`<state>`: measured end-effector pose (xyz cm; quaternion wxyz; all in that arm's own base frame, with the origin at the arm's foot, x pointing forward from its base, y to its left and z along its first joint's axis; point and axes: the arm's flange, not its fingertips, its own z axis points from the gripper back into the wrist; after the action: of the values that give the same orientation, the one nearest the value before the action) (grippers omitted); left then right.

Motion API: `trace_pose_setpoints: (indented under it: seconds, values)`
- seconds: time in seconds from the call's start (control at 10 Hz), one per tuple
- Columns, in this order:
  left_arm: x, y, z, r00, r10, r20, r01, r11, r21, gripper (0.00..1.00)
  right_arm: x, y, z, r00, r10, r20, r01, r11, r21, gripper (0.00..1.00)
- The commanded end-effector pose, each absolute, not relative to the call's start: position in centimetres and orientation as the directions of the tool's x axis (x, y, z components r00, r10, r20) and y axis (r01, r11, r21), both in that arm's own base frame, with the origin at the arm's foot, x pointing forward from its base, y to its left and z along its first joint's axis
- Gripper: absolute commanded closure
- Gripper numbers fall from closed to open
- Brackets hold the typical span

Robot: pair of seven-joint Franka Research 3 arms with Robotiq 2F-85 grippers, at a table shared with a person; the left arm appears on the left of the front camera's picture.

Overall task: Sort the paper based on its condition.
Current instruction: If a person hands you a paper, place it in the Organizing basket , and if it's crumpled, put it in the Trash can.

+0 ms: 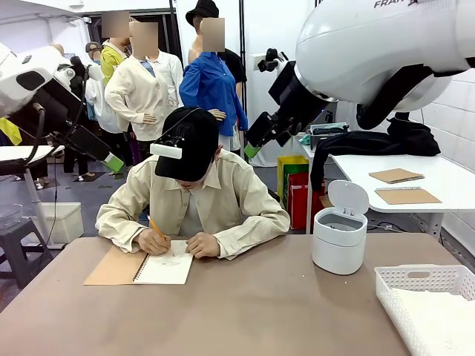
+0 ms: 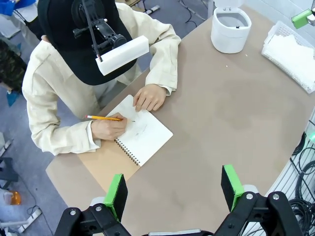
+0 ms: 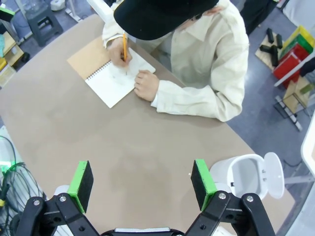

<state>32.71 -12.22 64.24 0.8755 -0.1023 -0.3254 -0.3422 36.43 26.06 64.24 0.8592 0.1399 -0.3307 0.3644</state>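
- Paper (image 1: 438,326) first: white sheets lying inside the lattice tray (image 1: 415,276) at the near right corner of the surface (image 1: 260,311). Flat or creased, I can't tell from here.
- Over on the left, the left pincer (image 2: 173,189) hangs high above the surface, green pads spread wide with nothing between them.
- Below it, a spiral notebook (image 1: 167,268) lies open toward the far left of the surface, its brown cover folded out flat beside the white page.
- The person (image 1: 200,200) sits at the far side, leaning in over the notebook. The writing hand (image 1: 152,241) holds a yellow pencil (image 1: 157,228) with its tip down on the page, and the free hand (image 1: 202,245) rests on the page's far edge just beside it.
- Moving right, there's a small white bin (image 1: 339,245) with its lid (image 1: 349,196) tipped up, standing well apart from the notebook.
- The right pincer (image 3: 141,183) is up in the air too, jaws wide apart and empty, looking down on the stretch of surface between notebook and bin.
- And at the far right sits the tray with the paper in it, near the bin but not touching it.
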Motion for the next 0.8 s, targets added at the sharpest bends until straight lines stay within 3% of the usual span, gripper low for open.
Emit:
trace_pose_setpoints:
  seconds: [0.0,0.7]
  values:
    - [32.7,-11.0,63.9,0.531,-0.536,0.656,0.676,0.735,0.053,0.0,35.9,25.3,64.0,0.516,0.539,0.666,-0.727,0.687,0.007,0.0]
    - [33.8,-11.5,64.1,0.514,-0.561,0.649,0.715,0.698,0.039,0.0,34.6,22.0,62.0,0.468,0.536,0.702,-0.754,0.657,0.001,0.0]
